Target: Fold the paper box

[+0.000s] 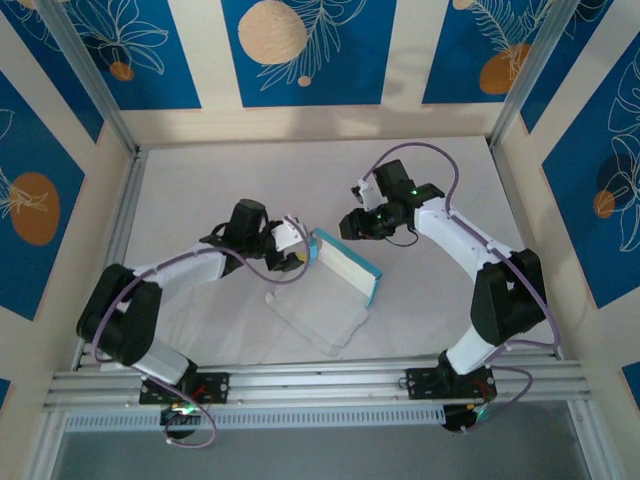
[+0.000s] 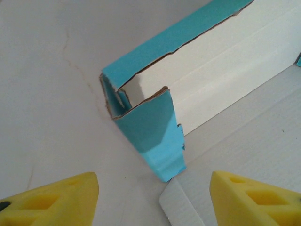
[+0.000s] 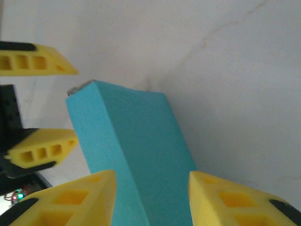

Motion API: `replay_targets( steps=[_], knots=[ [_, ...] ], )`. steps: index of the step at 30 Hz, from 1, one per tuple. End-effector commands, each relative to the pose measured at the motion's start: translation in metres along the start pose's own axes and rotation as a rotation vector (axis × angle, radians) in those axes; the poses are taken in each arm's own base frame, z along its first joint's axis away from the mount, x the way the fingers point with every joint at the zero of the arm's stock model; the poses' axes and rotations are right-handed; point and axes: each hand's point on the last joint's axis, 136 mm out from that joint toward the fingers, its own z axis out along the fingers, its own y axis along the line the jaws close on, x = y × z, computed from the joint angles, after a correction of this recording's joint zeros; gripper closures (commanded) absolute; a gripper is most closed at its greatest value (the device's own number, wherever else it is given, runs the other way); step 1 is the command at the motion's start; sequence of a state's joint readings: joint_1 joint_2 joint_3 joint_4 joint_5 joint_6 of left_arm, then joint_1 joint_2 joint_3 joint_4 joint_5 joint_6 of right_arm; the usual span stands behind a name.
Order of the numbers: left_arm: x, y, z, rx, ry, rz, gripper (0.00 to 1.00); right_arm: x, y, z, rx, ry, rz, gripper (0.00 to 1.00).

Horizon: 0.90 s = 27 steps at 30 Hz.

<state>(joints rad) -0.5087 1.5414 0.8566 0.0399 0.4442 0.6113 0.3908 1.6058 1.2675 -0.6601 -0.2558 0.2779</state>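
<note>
The paper box [image 1: 347,264] stands half folded in the middle of the table, light blue outside and white inside. One white flap [image 1: 320,318] lies flat towards the front. My left gripper [image 1: 296,240] is open at the box's left end. In the left wrist view its yellow fingertips [image 2: 52,200] stand wide apart, and a loose blue corner tab [image 2: 155,136] hangs just ahead of them, untouched. My right gripper [image 1: 353,226] is at the far side. Its fingers [image 3: 235,200] are in the air above and behind the blue wall [image 3: 136,150], not touching it.
The table [image 1: 200,180] is covered in white cloth. Blue-patterned panels [image 1: 300,50] wall it in at the back and both sides. An aluminium rail [image 1: 320,380] runs along the front between the arm bases. The left gripper [image 3: 51,103] shows beyond the box in the right wrist view.
</note>
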Motion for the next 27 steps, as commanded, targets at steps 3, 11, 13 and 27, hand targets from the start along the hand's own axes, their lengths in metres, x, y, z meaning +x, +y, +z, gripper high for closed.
replay_targets(
  steps=[3,11,13,27],
  knots=[
    [-0.001,0.002,0.012,0.059,-0.008,0.035,0.34,-0.011,0.002,0.008,-0.132,-0.018,0.055,0.55],
    [0.001,0.027,0.029,-0.022,0.009,0.027,0.36,-0.007,-0.002,0.025,-0.198,0.024,0.096,0.60],
    [-0.002,0.027,0.032,-0.008,-0.001,0.014,0.37,-0.004,-0.004,0.031,-0.207,0.039,0.110,0.61],
    [-0.004,0.020,0.045,0.091,0.039,-0.021,0.54,0.011,-0.007,0.052,-0.266,0.094,0.172,0.70]
  ],
)
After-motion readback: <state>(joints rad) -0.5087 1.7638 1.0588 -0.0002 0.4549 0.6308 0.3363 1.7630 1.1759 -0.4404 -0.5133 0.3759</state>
